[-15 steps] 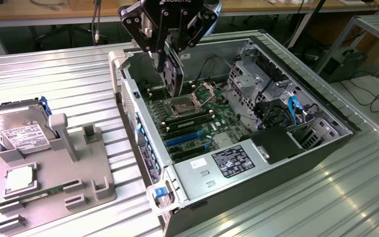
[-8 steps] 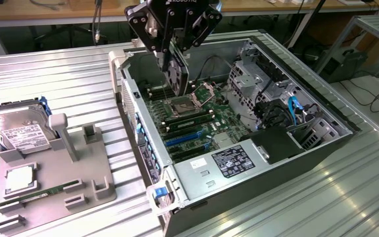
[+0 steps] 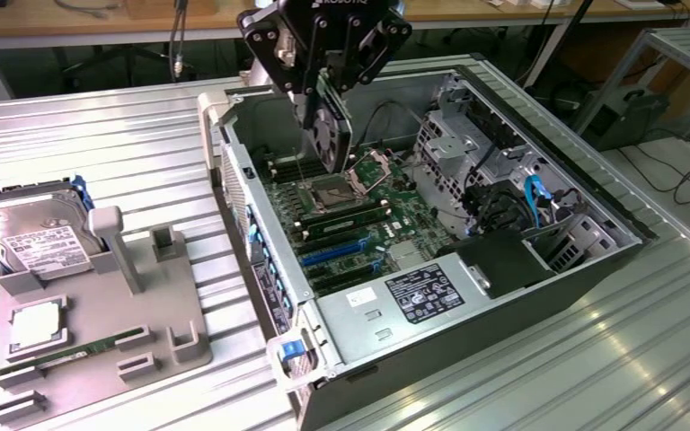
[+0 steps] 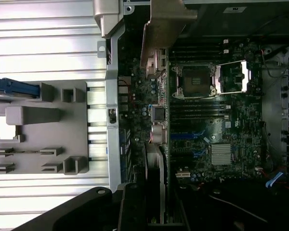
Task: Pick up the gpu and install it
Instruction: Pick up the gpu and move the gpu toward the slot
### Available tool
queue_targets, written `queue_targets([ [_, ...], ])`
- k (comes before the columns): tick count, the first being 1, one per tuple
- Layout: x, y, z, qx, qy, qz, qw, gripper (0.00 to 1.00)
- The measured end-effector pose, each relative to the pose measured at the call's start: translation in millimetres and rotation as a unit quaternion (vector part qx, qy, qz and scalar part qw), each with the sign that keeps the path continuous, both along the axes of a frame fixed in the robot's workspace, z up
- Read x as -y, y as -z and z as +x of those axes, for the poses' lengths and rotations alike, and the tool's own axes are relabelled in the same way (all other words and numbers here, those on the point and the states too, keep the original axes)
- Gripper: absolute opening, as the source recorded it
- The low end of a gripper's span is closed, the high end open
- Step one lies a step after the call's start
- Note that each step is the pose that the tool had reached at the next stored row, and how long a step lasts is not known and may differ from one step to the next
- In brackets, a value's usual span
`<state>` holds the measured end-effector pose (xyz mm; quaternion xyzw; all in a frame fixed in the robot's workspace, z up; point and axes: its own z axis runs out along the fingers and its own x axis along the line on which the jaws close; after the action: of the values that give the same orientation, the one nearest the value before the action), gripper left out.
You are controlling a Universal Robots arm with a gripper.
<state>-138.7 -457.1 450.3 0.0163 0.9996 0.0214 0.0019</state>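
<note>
You will find the pincer (image 3: 324,94) gripping the gpu (image 3: 331,139) upright at upper centre, above the open computer case (image 3: 465,350); the power-supply label (image 3: 423,292) is illegible.

Probably lab: aluminium bench (image 3: 105,135), cables (image 3: 685,180)

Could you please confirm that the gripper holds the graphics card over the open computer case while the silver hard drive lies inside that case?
Not quite: the hard drive is outside the computer case, resting tilted in the grey holder at the exterior view's left, as the exterior view shows. The gripper does hold the graphics card over the open case.
</note>
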Motion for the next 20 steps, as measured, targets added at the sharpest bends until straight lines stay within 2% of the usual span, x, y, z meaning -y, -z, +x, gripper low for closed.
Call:
queue_targets([
  [12,0.0,0.1,12.9,0.0000,0.000,0.0000,1.0000,0.28],
  [20,0.0,0.4,26.2,0.0000,0.000,0.0000,1.0000,0.28],
])
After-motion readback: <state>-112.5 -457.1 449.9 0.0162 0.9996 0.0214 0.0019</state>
